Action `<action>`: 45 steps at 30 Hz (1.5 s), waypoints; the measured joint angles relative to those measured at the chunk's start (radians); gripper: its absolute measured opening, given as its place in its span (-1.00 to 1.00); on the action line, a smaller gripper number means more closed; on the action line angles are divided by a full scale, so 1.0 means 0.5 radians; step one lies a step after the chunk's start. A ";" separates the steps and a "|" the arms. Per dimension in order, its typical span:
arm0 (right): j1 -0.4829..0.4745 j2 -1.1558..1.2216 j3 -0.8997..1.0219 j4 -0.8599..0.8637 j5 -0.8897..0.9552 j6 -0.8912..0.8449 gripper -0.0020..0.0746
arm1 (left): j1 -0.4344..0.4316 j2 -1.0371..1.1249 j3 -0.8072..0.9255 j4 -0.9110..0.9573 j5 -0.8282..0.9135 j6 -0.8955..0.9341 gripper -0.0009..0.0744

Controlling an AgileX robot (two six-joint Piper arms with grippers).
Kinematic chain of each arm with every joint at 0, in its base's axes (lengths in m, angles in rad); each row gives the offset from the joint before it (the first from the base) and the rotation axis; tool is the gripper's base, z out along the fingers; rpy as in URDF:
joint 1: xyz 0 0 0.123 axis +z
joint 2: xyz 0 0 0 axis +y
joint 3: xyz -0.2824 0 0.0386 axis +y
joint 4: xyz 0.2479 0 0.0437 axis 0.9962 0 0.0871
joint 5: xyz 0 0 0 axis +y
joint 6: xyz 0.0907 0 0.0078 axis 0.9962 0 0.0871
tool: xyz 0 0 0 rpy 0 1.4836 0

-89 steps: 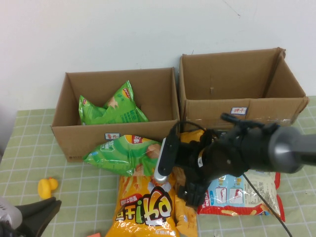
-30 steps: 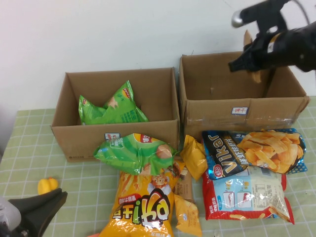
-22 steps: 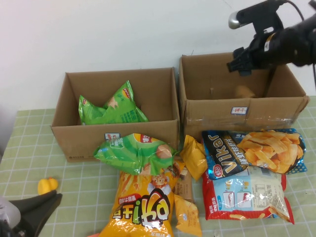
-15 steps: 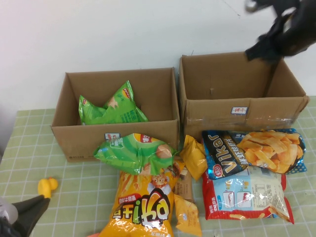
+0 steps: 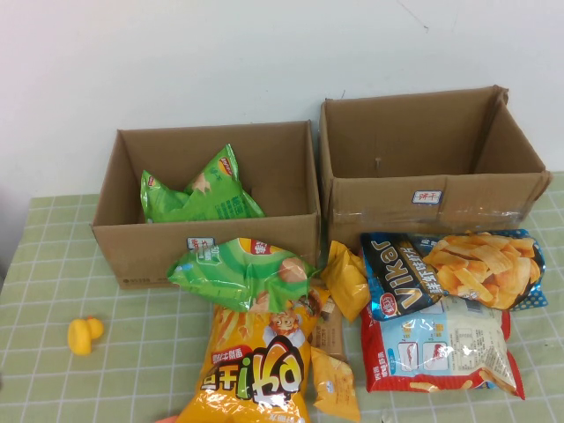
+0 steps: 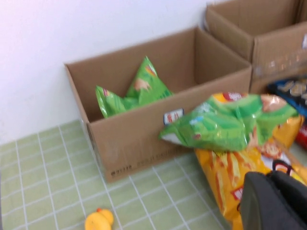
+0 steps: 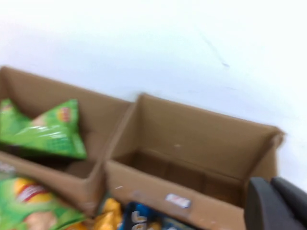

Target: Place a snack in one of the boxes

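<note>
Two open cardboard boxes stand side by side at the back. The left box [image 5: 207, 236] holds a green chip bag [image 5: 207, 196]. Of the right box [image 5: 432, 196] only bare cardboard shows inside, and part of its floor is hidden behind the front wall. Neither arm appears in the high view. In the left wrist view my left gripper [image 6: 270, 176] is shut and empty, raised at the left. My right gripper [image 7: 271, 182], seen in the right wrist view, is shut and empty, raised in front of the right box [image 7: 192, 143].
Loose snacks lie in front of the boxes: a green bag [image 5: 242, 273], a big orange bag [image 5: 260, 366], a blue bag [image 5: 454, 273], a white-and-red bag [image 5: 436, 348] and small yellow packs [image 5: 345, 280]. A yellow toy duck [image 5: 84, 335] sits at the left.
The right arm, holding a small brown pack over the right box, let it drop inside and then pulled up out of the high view. The left gripper has left that view's bottom corner.
</note>
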 joint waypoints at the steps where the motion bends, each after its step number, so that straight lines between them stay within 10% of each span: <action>1: 0.016 -0.083 0.116 0.027 -0.044 -0.032 -0.95 | 0.000 -0.078 0.013 0.000 0.009 0.000 -0.98; 21: 0.192 -1.715 1.452 0.609 -0.200 -0.500 -0.95 | 0.000 -0.398 0.164 -0.004 0.027 0.008 -0.98; 45: 0.192 -1.811 1.715 0.462 0.546 -0.431 -0.95 | 0.000 -0.398 0.164 -0.004 0.027 0.008 -0.98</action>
